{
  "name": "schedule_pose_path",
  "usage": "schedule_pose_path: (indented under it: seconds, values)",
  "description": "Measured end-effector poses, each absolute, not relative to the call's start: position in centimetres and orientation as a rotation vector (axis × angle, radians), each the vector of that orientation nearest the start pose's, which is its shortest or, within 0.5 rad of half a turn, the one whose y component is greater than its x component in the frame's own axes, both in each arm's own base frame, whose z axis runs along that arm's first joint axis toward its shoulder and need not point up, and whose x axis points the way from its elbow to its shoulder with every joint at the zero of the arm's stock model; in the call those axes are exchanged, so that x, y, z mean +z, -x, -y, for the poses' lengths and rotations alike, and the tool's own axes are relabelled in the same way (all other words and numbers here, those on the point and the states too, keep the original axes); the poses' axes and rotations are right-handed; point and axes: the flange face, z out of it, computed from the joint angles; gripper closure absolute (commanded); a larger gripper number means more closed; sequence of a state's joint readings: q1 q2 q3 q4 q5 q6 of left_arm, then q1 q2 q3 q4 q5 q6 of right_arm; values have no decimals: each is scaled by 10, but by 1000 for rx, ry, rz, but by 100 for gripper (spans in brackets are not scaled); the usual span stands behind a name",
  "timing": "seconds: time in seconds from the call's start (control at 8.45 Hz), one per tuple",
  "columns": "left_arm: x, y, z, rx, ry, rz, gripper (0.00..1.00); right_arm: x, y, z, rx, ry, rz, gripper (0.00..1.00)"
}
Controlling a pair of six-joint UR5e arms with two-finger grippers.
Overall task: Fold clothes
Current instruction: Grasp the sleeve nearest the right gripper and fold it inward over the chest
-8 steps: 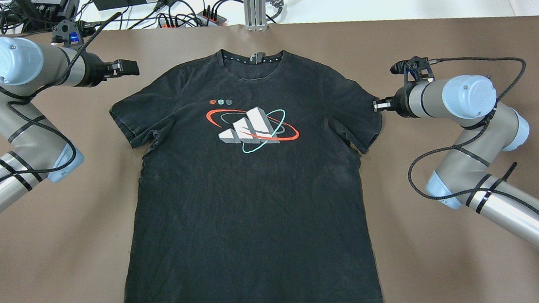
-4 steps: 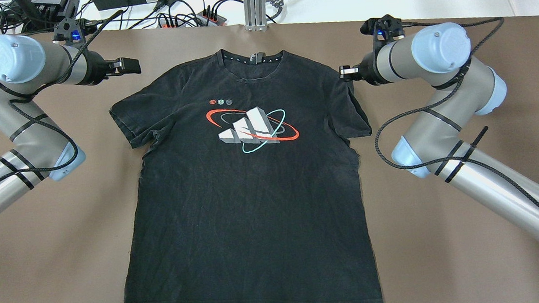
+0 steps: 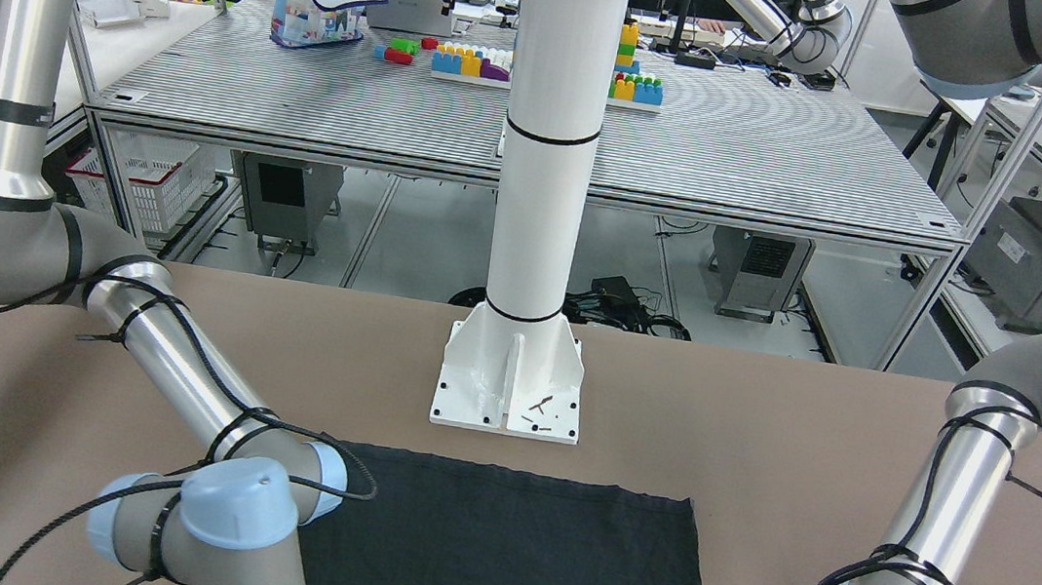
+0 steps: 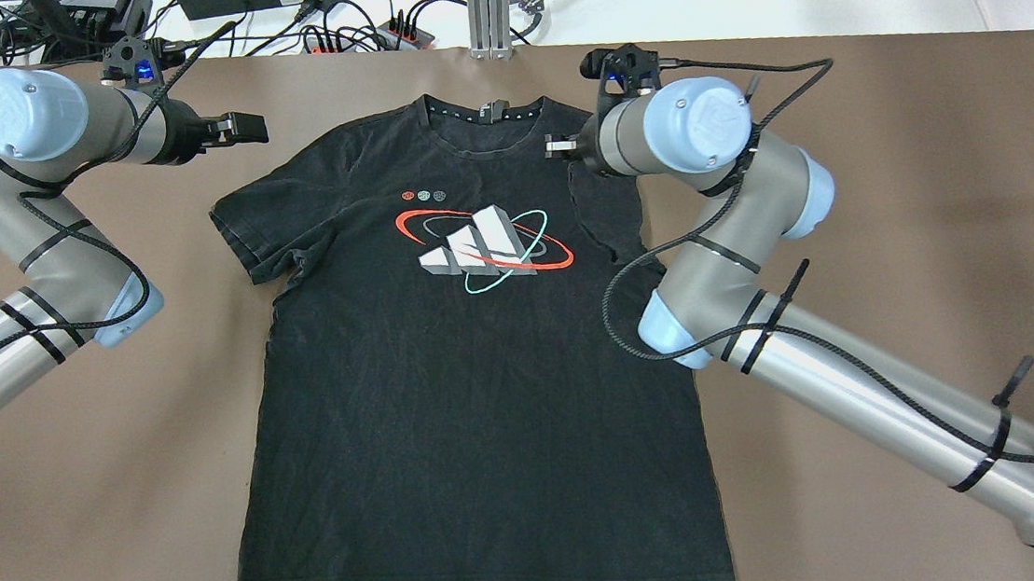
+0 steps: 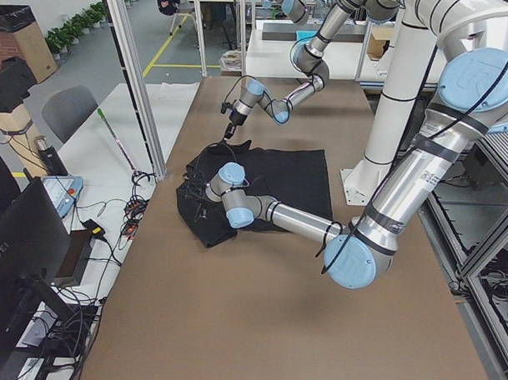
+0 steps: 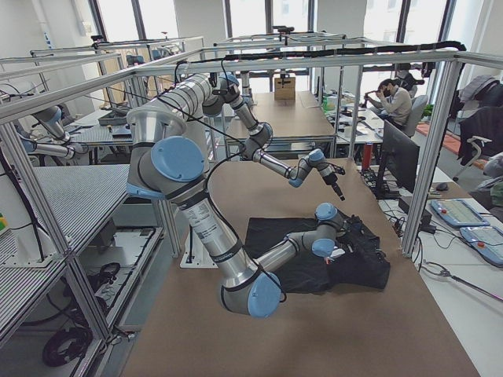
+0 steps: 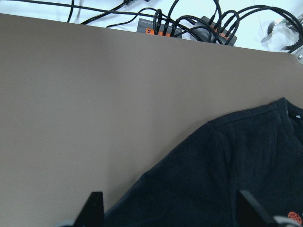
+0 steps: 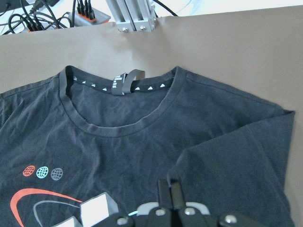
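**Overhead.** Black T-shirt (image 4: 476, 360) lies flat, print up, mid brown surface (image 4: 893, 201), collar toward the far edge. Right claw (image 4: 558, 147) sits over the chest just beside the collar. The right-side sleeve (image 4: 609, 217) is drawn inward over the body. Left claw (image 4: 245, 127) hangs clear of the fabric, near the opposite shoulder. The left-side sleeve (image 4: 236, 235) lies unfolded.

**Right wrist.** Fingers (image 8: 177, 196) are pressed together, pinching the sleeve's edge. A fold ridge runs from them toward the shoulder.

**Left wrist.** Fingertips (image 7: 96, 208) are spread wide with nothing between them. Bare surface and the shirt's shoulder lie below.

**Front-facing.** Only the shirt's hem end shows, just short of the white pole base (image 3: 510, 385). Neither claw is in frame.

**Side views.** The shirt again lies mid-surface. The claws are too small to read.

**Judgement.**
- **Step in hand:** the first sleeve fold-in.
- **Next move:** lay the sleeve flat on the chest, then let go without dragging the shoulder. After that the left sleeve needs the same.

**Surroundings.**
- Power strips (image 4: 363, 32) and an aluminium post (image 4: 489, 3) stand beyond the far edge, probably off the fold path.
- The right arm (image 4: 765, 344) crosses the shirt's side and could catch the fabric when it draws back.
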State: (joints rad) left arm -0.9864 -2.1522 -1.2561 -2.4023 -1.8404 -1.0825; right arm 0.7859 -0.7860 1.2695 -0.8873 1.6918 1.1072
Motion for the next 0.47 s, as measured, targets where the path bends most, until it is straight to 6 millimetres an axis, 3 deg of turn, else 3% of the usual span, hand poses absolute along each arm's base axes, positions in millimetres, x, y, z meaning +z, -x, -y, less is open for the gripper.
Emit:
schedule_pose_path:
  seconds: [0.12, 0.35, 0.47]
  values:
    - [371, -321, 679, -298, -556, -971, 0, 221, 488, 633, 228, -608, 995, 100]
    - [372, -323, 682, -302, -559, -965, 0, 223, 510, 630, 242, -622, 969, 99]
    - [370, -327, 684, -307, -565, -961, 0, 227, 515, 628, 245, -626, 959, 9]
